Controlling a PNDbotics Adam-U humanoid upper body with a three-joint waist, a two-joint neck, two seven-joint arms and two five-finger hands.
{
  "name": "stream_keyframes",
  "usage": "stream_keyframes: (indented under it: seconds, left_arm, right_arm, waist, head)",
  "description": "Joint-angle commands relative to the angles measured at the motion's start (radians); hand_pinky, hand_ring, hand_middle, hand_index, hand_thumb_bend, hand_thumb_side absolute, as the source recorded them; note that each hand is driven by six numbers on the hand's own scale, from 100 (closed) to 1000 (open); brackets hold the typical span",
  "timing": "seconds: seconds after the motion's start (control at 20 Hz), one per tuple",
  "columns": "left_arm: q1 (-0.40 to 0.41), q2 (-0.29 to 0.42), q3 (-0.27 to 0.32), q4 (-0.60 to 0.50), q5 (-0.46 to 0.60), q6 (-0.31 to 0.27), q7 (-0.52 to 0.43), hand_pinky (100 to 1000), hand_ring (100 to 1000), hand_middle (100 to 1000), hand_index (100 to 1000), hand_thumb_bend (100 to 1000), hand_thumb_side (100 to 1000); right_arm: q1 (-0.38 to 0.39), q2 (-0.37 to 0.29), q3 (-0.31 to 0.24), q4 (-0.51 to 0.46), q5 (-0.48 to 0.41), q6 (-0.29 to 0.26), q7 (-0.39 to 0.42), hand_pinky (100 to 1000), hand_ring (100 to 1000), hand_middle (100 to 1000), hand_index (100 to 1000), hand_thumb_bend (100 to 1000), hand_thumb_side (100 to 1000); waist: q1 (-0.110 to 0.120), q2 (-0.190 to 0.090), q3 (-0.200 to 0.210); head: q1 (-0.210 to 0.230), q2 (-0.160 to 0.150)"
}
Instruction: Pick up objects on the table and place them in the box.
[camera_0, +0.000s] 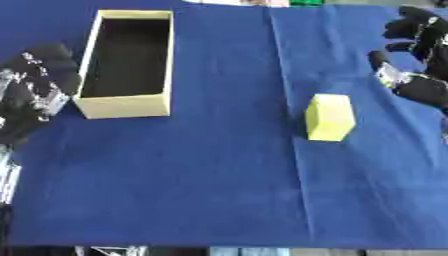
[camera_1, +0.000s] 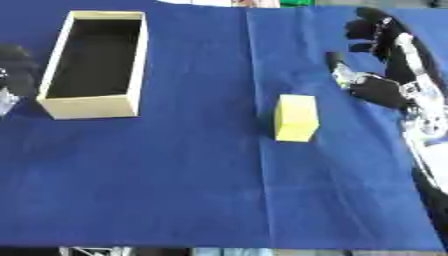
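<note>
A yellow block (camera_0: 330, 117) stands on the blue cloth right of centre. A long open box (camera_0: 129, 62) with pale cream walls and a dark, empty inside lies at the upper left. My right hand (camera_1: 378, 90) hovers up and to the right of the block, apart from it, fingers spread and relaxed, holding nothing. My left hand (camera_0: 33, 90) hovers at the left edge beside the box, fingers relaxed and empty.
A blue cloth (camera_0: 219, 190) covers the whole table, with a crease running down its middle. Small objects, one green (camera_0: 306, 2), show at the far edge. A metal frame shows below the cloth's near edge.
</note>
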Motion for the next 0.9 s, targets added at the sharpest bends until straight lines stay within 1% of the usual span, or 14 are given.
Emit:
stream_keyframes:
  seconds: [0.05,0.55,0.65,0.8,0.9]
  left_arm:
    - [-0.008,0.02,0.008,-0.018,-0.013,-0.008,-0.015,577,800,763,855,773,448]
    - [-0.008,0.021,0.01,-0.024,-0.07,-0.028,-0.053,602,832,795,923,792,441]
    - [-0.008,0.021,0.01,-0.025,-0.083,-0.032,-0.062,610,838,800,928,779,435]
    - [-0.008,0.021,0.011,-0.025,-0.096,-0.033,-0.07,613,841,803,932,767,436]
    - [-0.008,0.021,0.011,-0.024,-0.099,-0.034,-0.072,613,840,803,933,761,443]
  right_arm:
    - [-0.007,-0.024,-0.008,-0.02,0.0,0.0,0.001,738,787,729,896,334,192]
    - [-0.008,-0.025,-0.007,-0.021,0.0,0.001,0.002,738,787,730,896,328,192]
    - [-0.008,-0.028,-0.006,-0.021,0.001,0.0,0.003,738,787,730,896,329,192]
    - [-0.007,-0.041,-0.002,-0.022,0.006,0.0,0.01,740,789,733,898,330,193]
    - [-0.003,-0.062,0.005,-0.025,0.012,-0.001,0.02,741,791,735,899,336,195]
  waist:
    - [0.002,-0.016,0.001]
    - [0.002,-0.016,0.001]
    - [0.001,-0.015,0.001]
    - [0.0,-0.016,0.003]
    - [-0.001,-0.016,0.004]
  head:
    - [0.001,0.006]
    - [0.0,0.007]
    - [0.0,0.008]
    - [-0.001,0.009]
    - [-0.001,0.009]
